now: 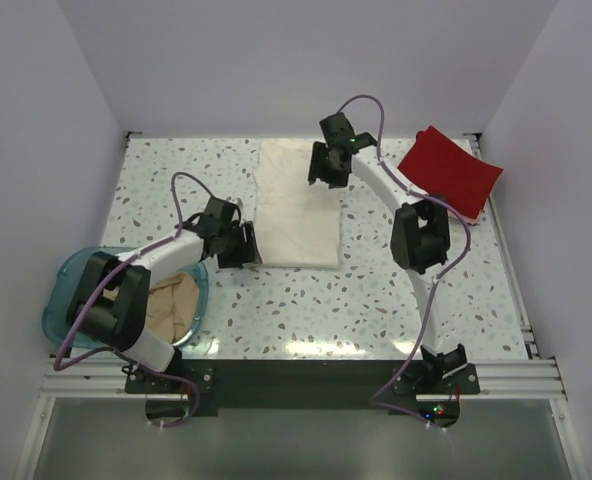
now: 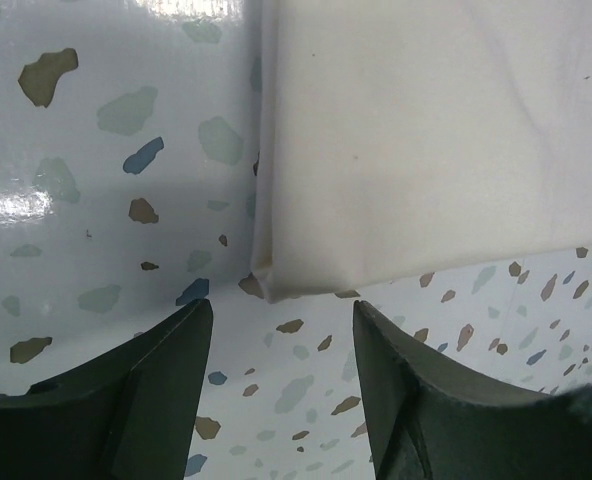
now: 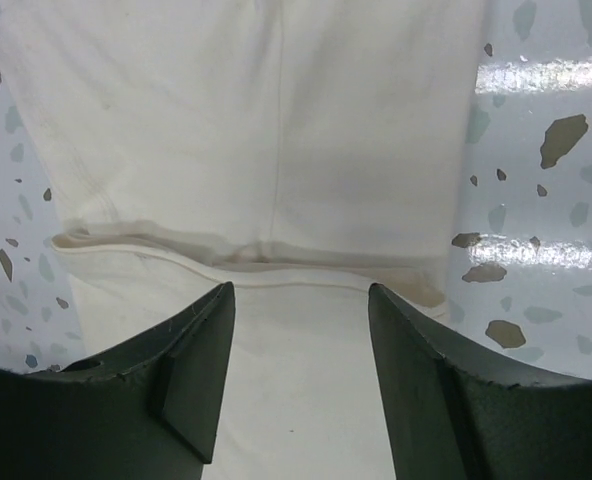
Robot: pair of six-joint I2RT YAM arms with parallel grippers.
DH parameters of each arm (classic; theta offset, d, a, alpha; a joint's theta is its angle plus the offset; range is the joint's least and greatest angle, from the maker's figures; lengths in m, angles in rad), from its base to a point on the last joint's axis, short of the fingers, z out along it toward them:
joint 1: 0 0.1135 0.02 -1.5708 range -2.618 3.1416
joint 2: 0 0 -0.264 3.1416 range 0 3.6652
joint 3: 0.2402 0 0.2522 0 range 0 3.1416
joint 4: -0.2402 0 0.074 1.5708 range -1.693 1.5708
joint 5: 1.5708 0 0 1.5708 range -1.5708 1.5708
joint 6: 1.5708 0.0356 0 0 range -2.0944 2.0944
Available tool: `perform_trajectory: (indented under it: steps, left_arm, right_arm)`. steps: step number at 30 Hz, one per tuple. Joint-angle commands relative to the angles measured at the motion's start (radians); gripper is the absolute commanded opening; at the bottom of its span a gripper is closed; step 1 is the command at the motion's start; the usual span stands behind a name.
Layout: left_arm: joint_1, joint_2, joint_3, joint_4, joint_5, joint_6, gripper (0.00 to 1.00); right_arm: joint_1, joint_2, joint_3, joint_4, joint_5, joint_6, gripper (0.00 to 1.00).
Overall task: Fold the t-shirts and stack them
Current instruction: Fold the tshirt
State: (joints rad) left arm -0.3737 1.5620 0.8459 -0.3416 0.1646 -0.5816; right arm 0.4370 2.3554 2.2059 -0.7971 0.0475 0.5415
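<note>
A cream-white t-shirt [image 1: 296,205] lies folded into a long strip in the middle of the table. My left gripper [image 1: 246,246] sits at its near left corner, open. In the left wrist view that corner [image 2: 276,275] lies just ahead of the gripper [image 2: 281,305], with only bare table between the fingers. My right gripper [image 1: 327,172] hovers open over the strip's far right part. In the right wrist view a hem of the shirt [image 3: 276,130] crosses just beyond the gripper [image 3: 301,290]. A red t-shirt [image 1: 451,170] lies at the back right. A tan t-shirt [image 1: 171,305] is bunched in a tub.
The translucent blue tub [image 1: 64,290] stands at the near left corner of the table, beside the left arm's base. White walls close in the table on the left, back and right. The speckled tabletop [image 1: 306,310] shows in front of the cream shirt.
</note>
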Motion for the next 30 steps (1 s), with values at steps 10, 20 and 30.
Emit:
perform_trajectory:
  steps: [10,20,30]
  left_arm:
    - [-0.002,-0.057,-0.018,0.021,0.01,0.008,0.63]
    - [0.002,-0.065,-0.037,0.036,0.024,0.003,0.63]
    - [0.009,-0.085,-0.041,0.036,0.026,0.003,0.64]
  right_arm:
    - [-0.001,-0.51,-0.705,0.147,-0.149,0.015,0.6]
    - [0.035,-0.61,-0.989,0.203,-0.204,0.067,0.59]
    - [0.037,-0.545,-1.028,0.21,-0.176,0.069,0.5]
